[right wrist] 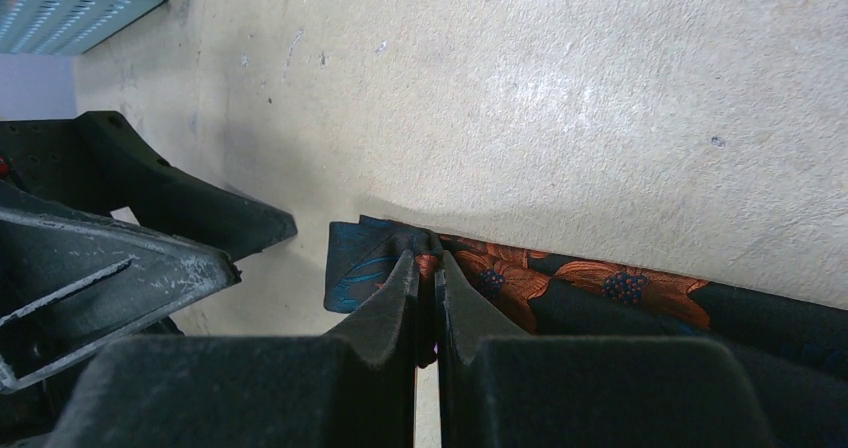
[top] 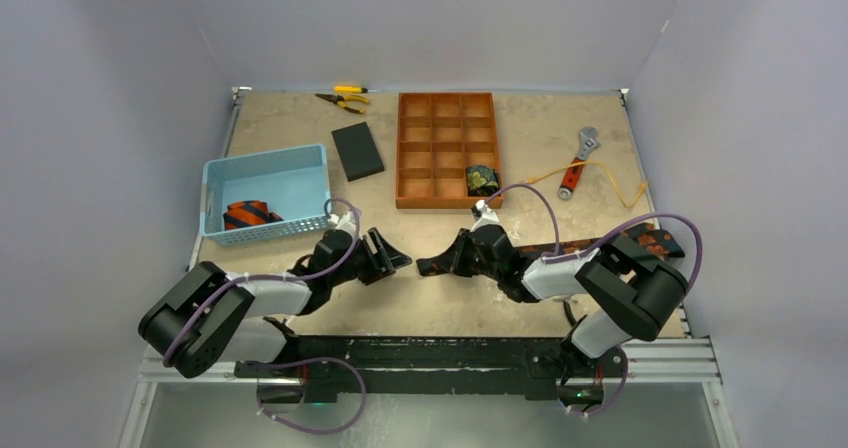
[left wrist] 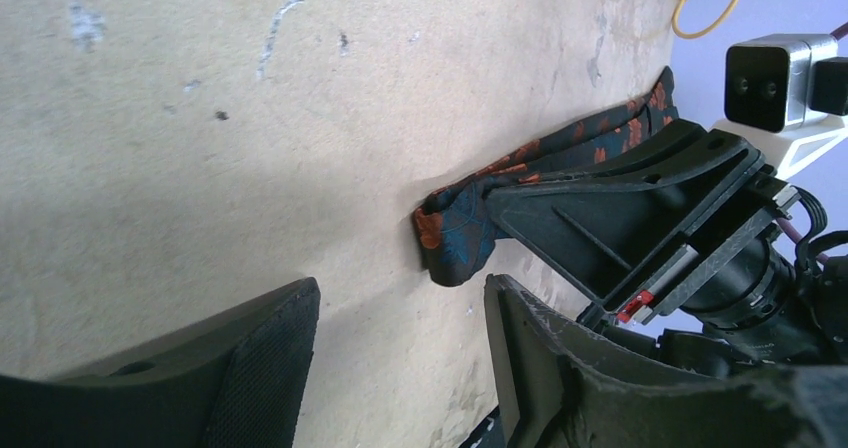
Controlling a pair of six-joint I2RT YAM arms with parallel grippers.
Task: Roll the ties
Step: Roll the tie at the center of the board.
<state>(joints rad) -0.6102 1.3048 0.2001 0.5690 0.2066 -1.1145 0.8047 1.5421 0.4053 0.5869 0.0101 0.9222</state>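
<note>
Right fingers [right wrist: 392, 303] closed, pinching the folded end of the black tie with red-orange flowers [right wrist: 600, 286]. The tie lies flat on the desk [right wrist: 600, 88], from front centre to the right edge. Left fingers [left wrist: 265, 353] open and empty, just beside that end. For a tight roll: pinch firmly, turn slowly, and steady the fold with the left.

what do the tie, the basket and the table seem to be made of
The tie: soft woven fabric, maybe silk or polyester, faint sheen; it folds limply. The basket: probably light blue plastic; slotted moulded walls. The table: matte tan board, perhaps fibreboard; scuffed and speckled.
</note>
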